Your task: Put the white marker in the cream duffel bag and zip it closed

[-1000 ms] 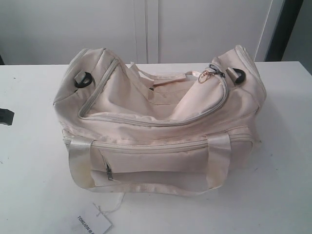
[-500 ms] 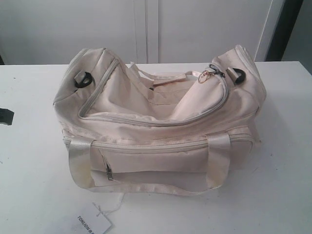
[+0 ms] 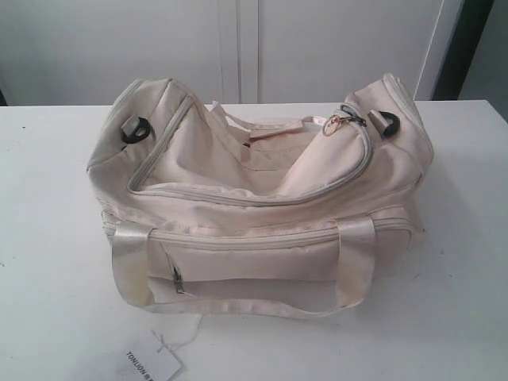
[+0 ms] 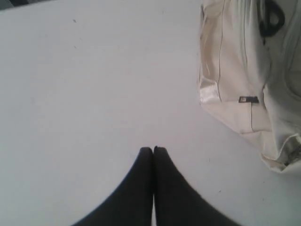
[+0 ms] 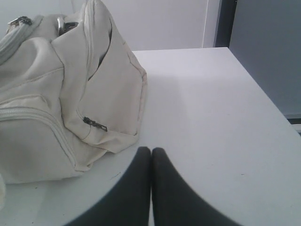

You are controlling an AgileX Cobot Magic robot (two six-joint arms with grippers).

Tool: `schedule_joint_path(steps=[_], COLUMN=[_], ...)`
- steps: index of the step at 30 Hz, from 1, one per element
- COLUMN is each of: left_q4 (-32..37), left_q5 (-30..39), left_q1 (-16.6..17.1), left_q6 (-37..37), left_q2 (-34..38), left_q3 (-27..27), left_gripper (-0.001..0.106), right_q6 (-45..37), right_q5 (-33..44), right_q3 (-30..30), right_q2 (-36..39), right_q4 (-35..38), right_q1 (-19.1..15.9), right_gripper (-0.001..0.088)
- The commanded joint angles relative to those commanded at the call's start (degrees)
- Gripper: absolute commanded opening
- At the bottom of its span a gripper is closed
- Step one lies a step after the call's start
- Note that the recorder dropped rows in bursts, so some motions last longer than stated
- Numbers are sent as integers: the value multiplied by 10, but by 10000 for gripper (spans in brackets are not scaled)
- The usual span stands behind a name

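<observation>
The cream duffel bag lies in the middle of the white table, with its grey top zipper running closed and the metal puller at the far right end. The white marker is out of view. My left gripper is shut with nothing in it, well above bare table, apart from the bag's end. My right gripper is also shut and empty, just off the bag's other end. Neither gripper shows in the exterior view.
A white paper tag on a string lies at the table's front edge, in front of the bag. A white wall stands behind the table, with a dark panel at the back right. The table's right edge runs close to my right gripper.
The dark tip of the left gripper seen at the left edge of the exterior view has drawn out of sight. The bag has not moved.
</observation>
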Motion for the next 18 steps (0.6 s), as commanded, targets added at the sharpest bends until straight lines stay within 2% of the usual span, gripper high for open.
schedule_joint_path(steps=[1,5,9,11,15,18], left_q4=[-10,-10,-10,-10,-10,-20], left_q5=[0,-8,-71,-98,-100,-102], left_q1=[0,0,0,0,0,0], left_q6=[-6,-36,-73,-76,-76,-76], left_q2=[-43,-138,-242,-284,-358,-381], left_q3=[36,127,228,270,336,381], left_gripper=[0,0,0,0,0,0], right_q6=[0,0,0,0,0,0], right_q5=[0,0,0,0,0,0], right_q3=[0,0,0,0,0,0], right_q2=[0,0,0,0,0,0], right_q4=[0,0,0,0,0,0], right_q1=[0,0,0,0,0,0], right_gripper=[0,0,0,0,0,0])
